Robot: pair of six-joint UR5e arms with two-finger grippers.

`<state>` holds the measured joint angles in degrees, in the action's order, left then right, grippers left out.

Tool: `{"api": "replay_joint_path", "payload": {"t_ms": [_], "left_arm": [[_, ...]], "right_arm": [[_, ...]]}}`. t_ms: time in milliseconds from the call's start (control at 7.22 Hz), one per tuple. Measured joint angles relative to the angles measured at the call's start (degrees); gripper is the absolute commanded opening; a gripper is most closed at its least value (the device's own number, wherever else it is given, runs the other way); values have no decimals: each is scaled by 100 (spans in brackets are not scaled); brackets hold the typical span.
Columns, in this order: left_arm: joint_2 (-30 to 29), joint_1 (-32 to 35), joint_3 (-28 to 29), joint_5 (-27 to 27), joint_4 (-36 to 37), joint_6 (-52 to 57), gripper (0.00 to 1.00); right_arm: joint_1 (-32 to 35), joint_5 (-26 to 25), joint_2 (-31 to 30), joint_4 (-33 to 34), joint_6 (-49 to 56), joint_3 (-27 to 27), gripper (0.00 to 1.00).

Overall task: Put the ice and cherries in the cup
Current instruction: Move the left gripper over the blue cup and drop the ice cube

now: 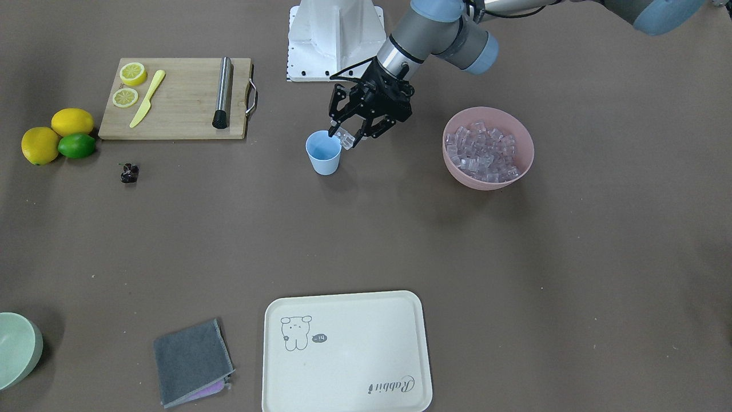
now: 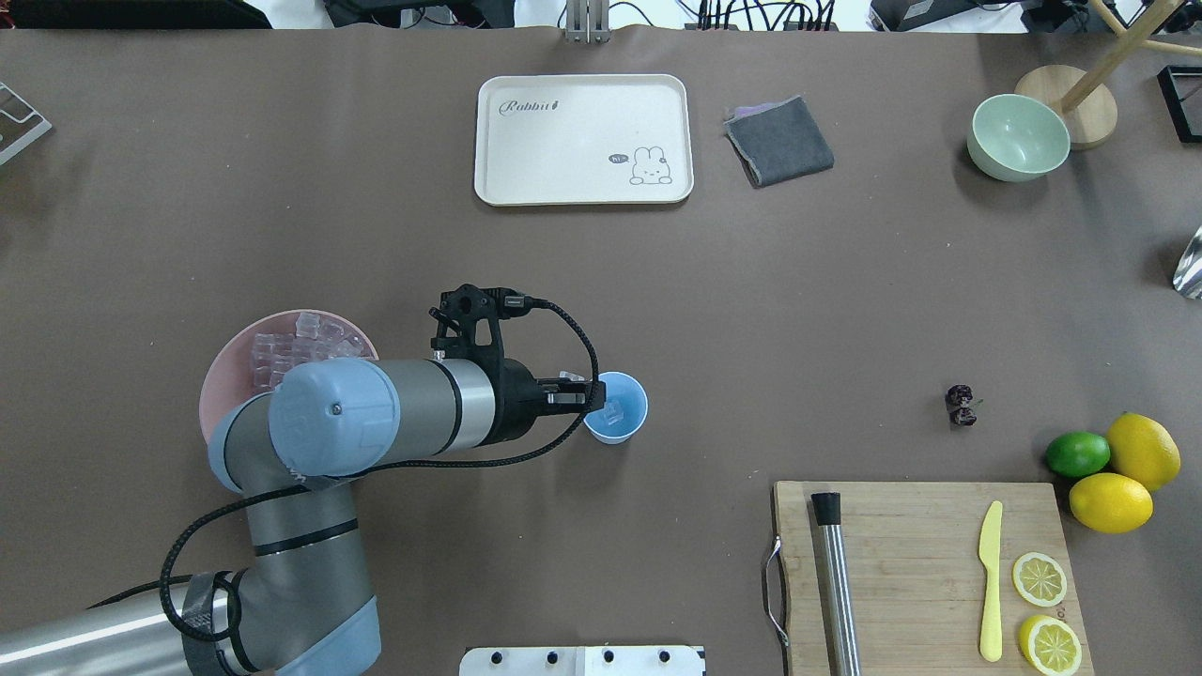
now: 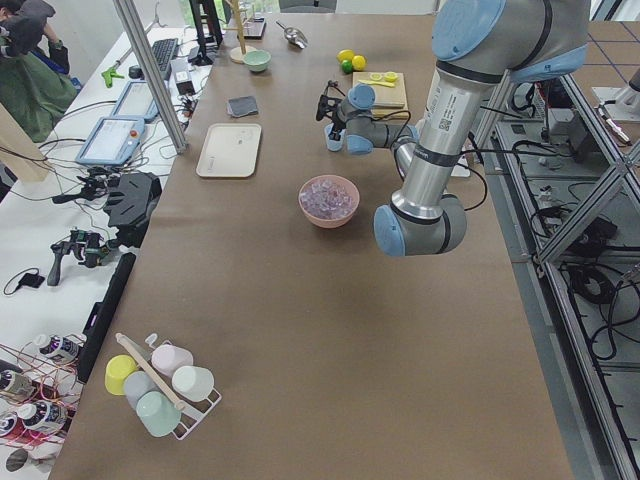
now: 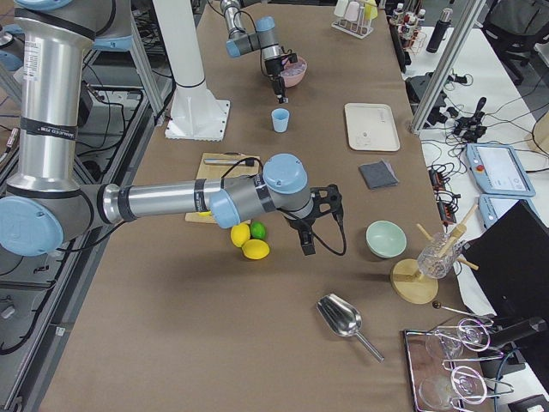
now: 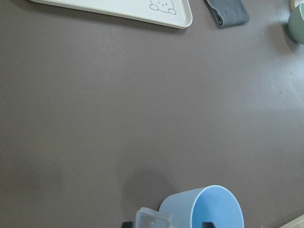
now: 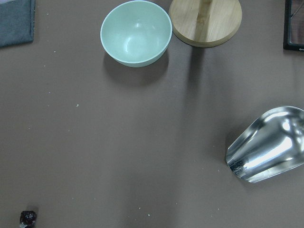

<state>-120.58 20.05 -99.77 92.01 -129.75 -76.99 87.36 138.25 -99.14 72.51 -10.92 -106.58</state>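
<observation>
The light blue cup [image 1: 323, 152] stands upright mid-table. My left gripper [image 1: 343, 138] hovers at its rim on the pink bowl's side, shut on one clear ice cube [image 1: 345, 139]; the cube also shows in the left wrist view [image 5: 152, 219] beside the cup [image 5: 209, 206]. In the overhead view a clear cube [image 2: 615, 410] seems to lie inside the cup [image 2: 631, 424]. The remaining ice [image 1: 483, 151] fills the pink bowl [image 1: 486, 184]. The dark cherries [image 1: 130, 173] lie on the table far from the cup. My right gripper [image 4: 307, 247] hangs above the table near them; it is open.
A cutting board [image 1: 177, 103] holds lemon slices, a yellow knife and a steel muddler. Two lemons and a lime [image 1: 76, 146] lie beside it. A cream tray [image 1: 346, 355], a grey cloth [image 1: 191, 360], a pale green bowl [image 1: 14, 349] and a metal scoop [image 6: 266, 147] sit further off.
</observation>
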Motion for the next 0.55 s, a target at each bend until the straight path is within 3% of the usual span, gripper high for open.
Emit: {"api": "replay_joint_path", "payload": {"t_ms": [554], "left_arm": [[-379,-337,209,-573,1,-223,0]], "right_arm": [[0,-2,16,0,10,-17,100]]}}
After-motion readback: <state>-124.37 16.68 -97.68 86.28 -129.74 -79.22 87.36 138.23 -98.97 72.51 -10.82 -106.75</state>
